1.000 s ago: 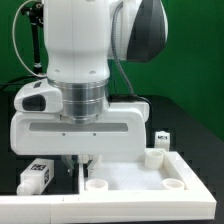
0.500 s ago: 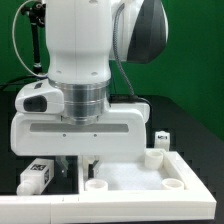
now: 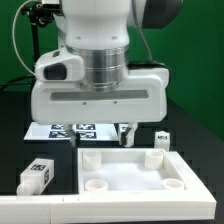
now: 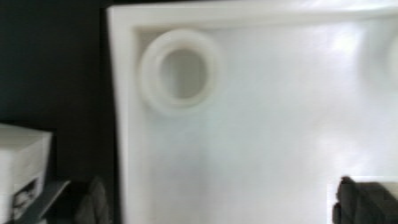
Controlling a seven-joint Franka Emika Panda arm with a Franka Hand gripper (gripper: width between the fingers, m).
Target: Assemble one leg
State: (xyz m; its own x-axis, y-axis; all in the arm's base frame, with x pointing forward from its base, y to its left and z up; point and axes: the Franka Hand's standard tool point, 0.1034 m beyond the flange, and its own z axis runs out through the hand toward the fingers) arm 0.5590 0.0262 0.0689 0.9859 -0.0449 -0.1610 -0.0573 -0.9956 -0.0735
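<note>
1. Done so far: judging from these pictures, you have held the panel's side wall and let it go, with the panel set in the corner of the white frame. In the exterior view all four round sockets (image 3: 88, 157) of the white panel (image 3: 130, 175) are bare, and no part stands in any of them.
2. One leg (image 3: 37, 176) lies loose on the table (image 3: 20, 150), at about 8 o'clock from the panel's middle in the exterior view. It is just off the panel's near corner and well apart from the arm. The leg (image 3: 163, 138) you need next stands at about 2 o'clock, just past the panel's far edge.
3. Your gripper (image 3: 126, 135) hangs at about 12 o'clock from the panel's middle, over its far edge and in front of the marker board (image 3: 70, 130). In the wrist view the fingertips (image 4: 80, 200) are spread wide, with only the bare panel and one socket between them, so it carries nothing.
4. The wrist view also shows a white block (image 4: 22, 170) with a dark mark beside the panel's edge. You cannot tell from it which part that is.
5. Left to do, as a judgement: all the work with the leg. You have to reach a leg, grasp it, carry it to a socket and seat it there.
</note>
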